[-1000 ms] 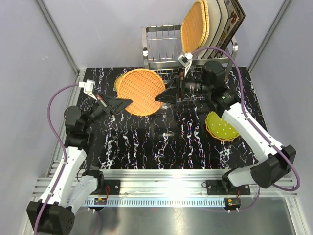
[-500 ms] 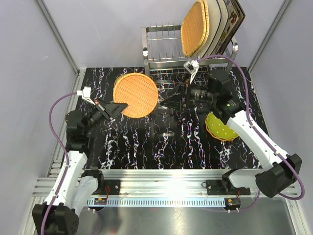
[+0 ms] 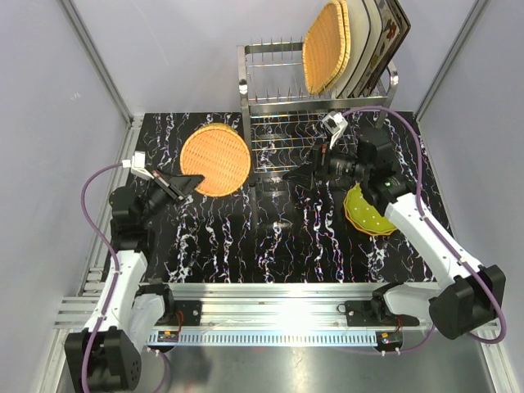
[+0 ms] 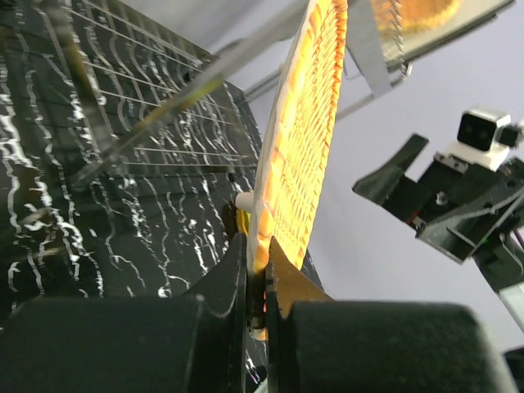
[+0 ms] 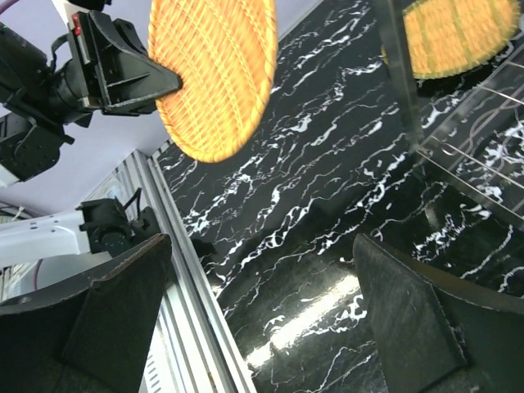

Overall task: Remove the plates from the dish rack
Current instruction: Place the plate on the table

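Observation:
My left gripper [image 3: 192, 180] is shut on the rim of a round orange woven plate [image 3: 215, 160] and holds it above the left half of the table. In the left wrist view the plate [image 4: 299, 139] stands on edge between the pinching fingertips [image 4: 278, 274]. The dish rack [image 3: 270, 102] stands at the back. An orange woven plate [image 3: 326, 47], cream square ones [image 3: 364, 41] and a flower-patterned one [image 3: 393, 29] stand in its top right. My right gripper [image 3: 299, 176] hangs open and empty in front of the rack, apart from the held plate [image 5: 214, 65].
A lime-green dotted plate [image 3: 370, 211] lies on an orange one on the table's right side, beside my right forearm. A rack leg [image 5: 401, 74] stands close to my right gripper. An aluminium rail [image 3: 270, 315] runs along the near edge, and grey walls close in on both sides.
My right gripper let go of the woven plate's edge, opened wide and drew back to the right. My left arm carried the plate leftwards, away from the rack.

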Available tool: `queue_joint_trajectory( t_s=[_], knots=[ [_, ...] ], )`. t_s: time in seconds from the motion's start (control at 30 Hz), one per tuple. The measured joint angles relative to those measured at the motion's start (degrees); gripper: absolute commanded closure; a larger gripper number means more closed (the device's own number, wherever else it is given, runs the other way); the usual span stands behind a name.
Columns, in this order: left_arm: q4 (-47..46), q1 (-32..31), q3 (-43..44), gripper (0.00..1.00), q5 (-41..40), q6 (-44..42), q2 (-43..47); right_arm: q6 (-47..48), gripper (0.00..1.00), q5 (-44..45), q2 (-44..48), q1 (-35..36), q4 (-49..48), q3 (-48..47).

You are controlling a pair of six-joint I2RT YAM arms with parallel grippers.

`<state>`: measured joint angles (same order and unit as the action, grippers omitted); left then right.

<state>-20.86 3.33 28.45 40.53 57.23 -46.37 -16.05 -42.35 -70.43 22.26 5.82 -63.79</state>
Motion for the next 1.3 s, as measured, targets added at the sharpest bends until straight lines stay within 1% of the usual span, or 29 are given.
queue_joint_trajectory(
  t_s=[0.4, 0.57, 0.77, 1.0, 1.3],
  knots=[
    [-3.63, 5.38, 0.00, 1.00, 0.17, -0.31, -7.76, 1.55, 0.00, 2.80, 1.03, -2.67, 0.00, 4.94],
    [-4.90, 6.29, 0.02, 1.00, 0.02, -1.16, -12.55, 2.60, 0.00, 4.07, 1.42, -3.37, 0.02, 6.29],
    [-6.25, 6.54, 1.33, 1.00, -0.79, -2.25, -20.24, 3.58, 0.00, 7.80, 1.57, -4.37, 0.48, 7.80],
    [-8.39, 6.64, 7.34, 1.00, -1.75, -2.40, -31.17, 4.48, 0.00, 11.17, 1.68, -5.66, 0.66, 9.14],
    [-11.04, 6.71, 21.11, 1.00, -2.12, -1.62, -47.12, 5.03, 0.00, 11.93, 2.21, -7.08, 0.94, 9.86]
  ],
)
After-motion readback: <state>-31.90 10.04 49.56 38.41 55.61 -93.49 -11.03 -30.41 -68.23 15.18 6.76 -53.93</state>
